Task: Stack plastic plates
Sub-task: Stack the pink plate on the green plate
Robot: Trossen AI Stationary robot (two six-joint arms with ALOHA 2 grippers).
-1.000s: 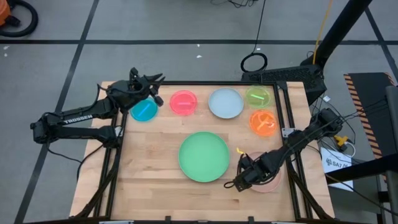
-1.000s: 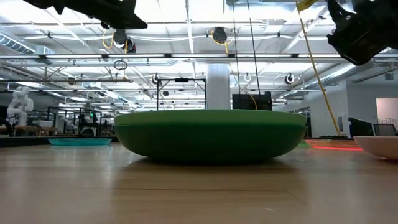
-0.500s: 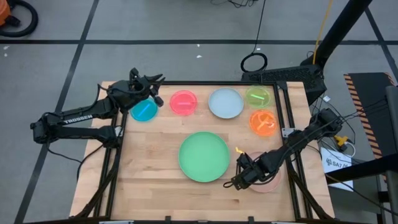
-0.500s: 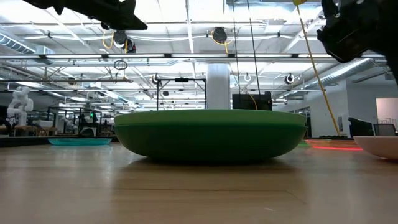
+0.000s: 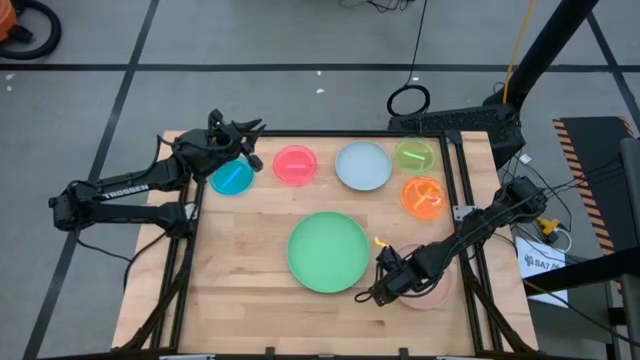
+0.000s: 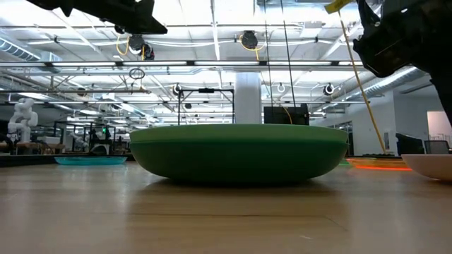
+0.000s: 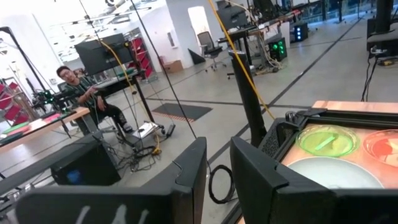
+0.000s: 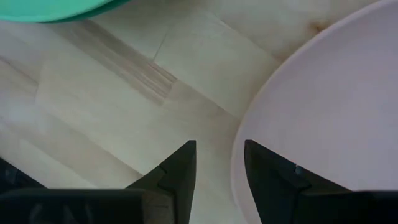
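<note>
The large light green plate (image 5: 328, 250) lies mid-table; the low view shows a dark green plate wall (image 6: 236, 156) at that place, resting on the wood. The pale pink plate (image 5: 432, 285) sits near the right edge. My right gripper (image 5: 378, 288) hangs open above its left rim (image 8: 249, 155), one finger over the plate and one over bare wood, raised clear in the low view (image 6: 392, 35). Along the far side lie the translucent blue (image 5: 231, 178), pink-red (image 5: 295, 165), light blue (image 5: 362, 165), yellow-green (image 5: 415, 155) and orange (image 5: 423, 197) plates. My left gripper (image 5: 248, 145) waits narrowly open at the far-left corner.
A black frame (image 5: 455, 170) borders the table. Bare wood (image 5: 240, 260) lies left of the green plate and along the near edge. A person (image 7: 81, 93) sits in the room beyond the far side. Cables and a stand (image 5: 455, 120) sit off the far-right corner.
My right gripper has drifted a little toward the table's left, toward the green plate, staying raised above the pink plate's rim. No plate has moved.
</note>
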